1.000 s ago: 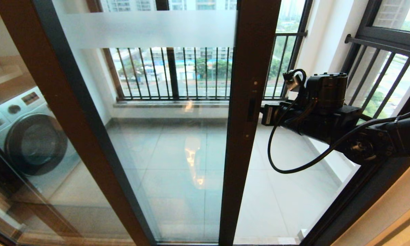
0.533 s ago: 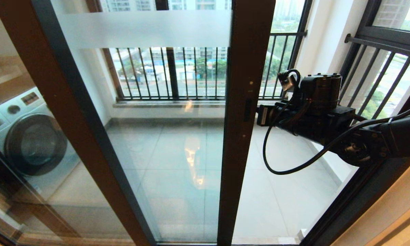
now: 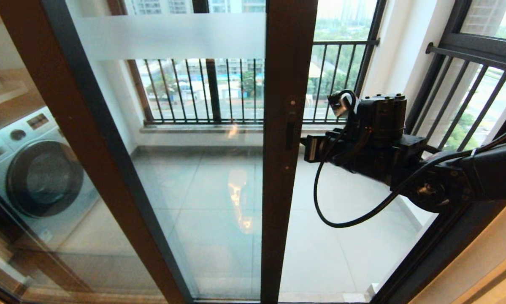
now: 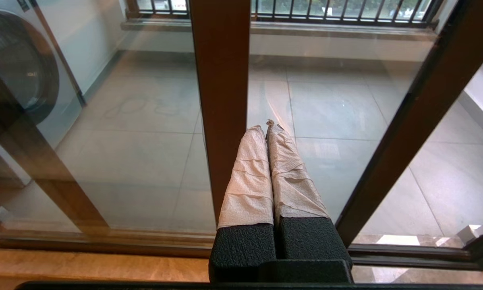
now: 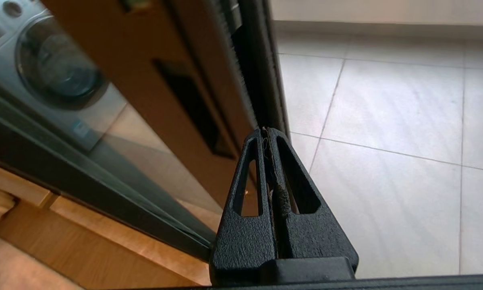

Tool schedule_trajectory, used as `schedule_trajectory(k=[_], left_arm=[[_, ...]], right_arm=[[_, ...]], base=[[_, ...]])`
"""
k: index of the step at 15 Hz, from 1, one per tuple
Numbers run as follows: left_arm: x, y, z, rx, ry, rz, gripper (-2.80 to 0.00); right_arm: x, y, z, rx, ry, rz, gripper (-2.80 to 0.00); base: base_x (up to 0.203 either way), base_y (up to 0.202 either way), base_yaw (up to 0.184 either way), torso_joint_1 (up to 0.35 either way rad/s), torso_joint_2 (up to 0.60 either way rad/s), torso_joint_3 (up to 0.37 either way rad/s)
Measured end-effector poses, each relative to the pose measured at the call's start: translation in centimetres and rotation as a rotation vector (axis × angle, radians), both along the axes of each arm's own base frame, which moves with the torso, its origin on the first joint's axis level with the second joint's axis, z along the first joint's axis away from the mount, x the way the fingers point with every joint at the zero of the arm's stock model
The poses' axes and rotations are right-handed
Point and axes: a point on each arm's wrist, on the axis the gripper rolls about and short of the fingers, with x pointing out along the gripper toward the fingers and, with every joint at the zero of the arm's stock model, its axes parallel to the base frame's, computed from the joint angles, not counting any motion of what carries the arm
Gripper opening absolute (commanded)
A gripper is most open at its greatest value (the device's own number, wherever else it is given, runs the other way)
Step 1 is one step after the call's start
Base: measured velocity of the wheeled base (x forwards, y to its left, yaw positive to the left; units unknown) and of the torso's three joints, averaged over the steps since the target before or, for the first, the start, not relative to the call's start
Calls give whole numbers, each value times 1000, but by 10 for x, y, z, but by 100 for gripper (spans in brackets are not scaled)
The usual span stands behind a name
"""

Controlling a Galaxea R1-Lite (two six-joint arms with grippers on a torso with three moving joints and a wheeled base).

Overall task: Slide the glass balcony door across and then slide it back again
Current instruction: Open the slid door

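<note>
The right hand, pinched shut and holding nothing, pushes the glass balcony door toward nine o'clock. Next, keep pushing it toward nine o'clock.

Looks like a high-rise apartment: beyond the glass balcony door sits a tiled balcony floor, a front-load washing machine and barred railing windows over city buildings.

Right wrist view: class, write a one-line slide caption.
Shut right gripper pressing its tips against the edge of the glass balcony door, tiled floor beyond.
</note>
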Motion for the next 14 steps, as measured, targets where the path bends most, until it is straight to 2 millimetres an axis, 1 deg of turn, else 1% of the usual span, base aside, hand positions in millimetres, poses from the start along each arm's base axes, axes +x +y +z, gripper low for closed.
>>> schedule_trajectory(k=[5, 9, 11, 14], left_arm=[[0, 0, 0, 0, 0, 0, -280], [0, 0, 0, 0, 0, 0, -280], [0, 0, 0, 0, 0, 0, -280], [0, 0, 0, 0, 0, 0, -280]], right_arm=[[-2, 4, 0, 0, 1, 1, -280], [-2, -3, 1, 15, 9, -37, -280], [-6, -15, 3, 14, 14, -60, -280], [-19, -47, 3, 4, 34, -120, -280]], base=[[0, 0, 0, 0, 0, 0], [0, 0, 0, 0, 0, 0], [0, 0, 0, 0, 0, 0], [0, 0, 0, 0, 0, 0]])
